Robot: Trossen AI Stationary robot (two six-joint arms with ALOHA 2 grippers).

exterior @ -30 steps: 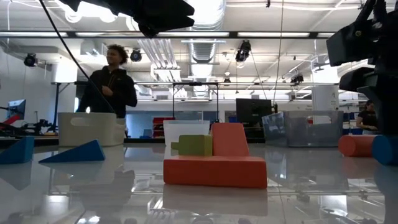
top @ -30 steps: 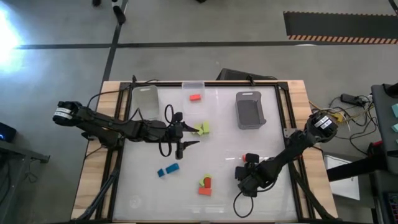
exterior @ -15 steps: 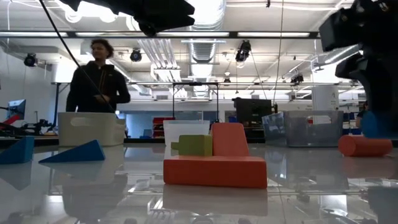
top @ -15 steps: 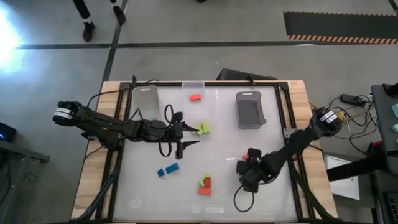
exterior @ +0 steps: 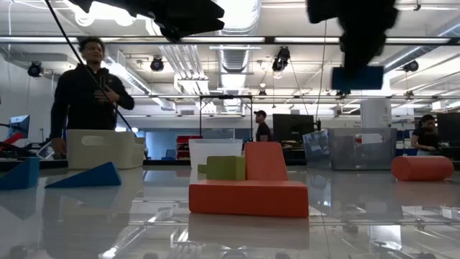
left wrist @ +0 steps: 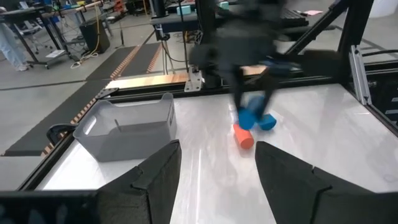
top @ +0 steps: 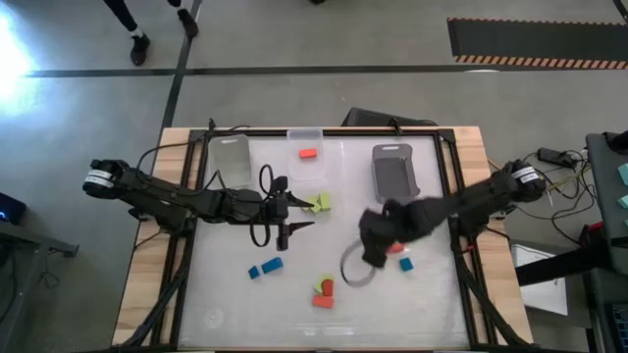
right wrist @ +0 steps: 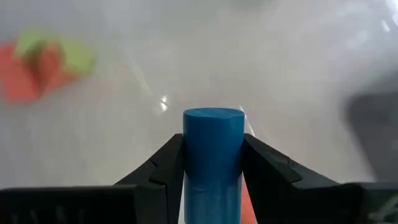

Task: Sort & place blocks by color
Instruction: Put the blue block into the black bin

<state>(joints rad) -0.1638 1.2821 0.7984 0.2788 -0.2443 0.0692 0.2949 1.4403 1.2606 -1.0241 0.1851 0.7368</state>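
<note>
While the right arm reaches in from the table's right edge, its right gripper (top: pixel 373 235) hangs above the table centre, fingers clamped on a blue cylinder (right wrist: pixel 212 152), lifted clear of the surface.
Left arm: stretched across the left half; left gripper (top: pixel 299 214) parted and holding nothing, tips just beside the lime green blocks (top: pixel 321 203) at centre.
Blocks on the table: orange-red cylinder (top: pixel 394 249) and small blue block (top: pixel 405 264) right of centre; orange-red pieces with a green one (top: pixel 323 291) at the near middle; two blue blocks (top: pixel 266 268) near left; one orange-red block (top: pixel 308 154) at the far edge.
Bins: beige-grey bin (top: pixel 230 157) far left, grey bin (top: pixel 394 174) far right.
Surface: glossy white table (top: pixel 226 304) in a wooden frame.
Room: a person (exterior: pixel 88 97) standing beyond the table, other people farther back, ceiling ducts and lamps.
</note>
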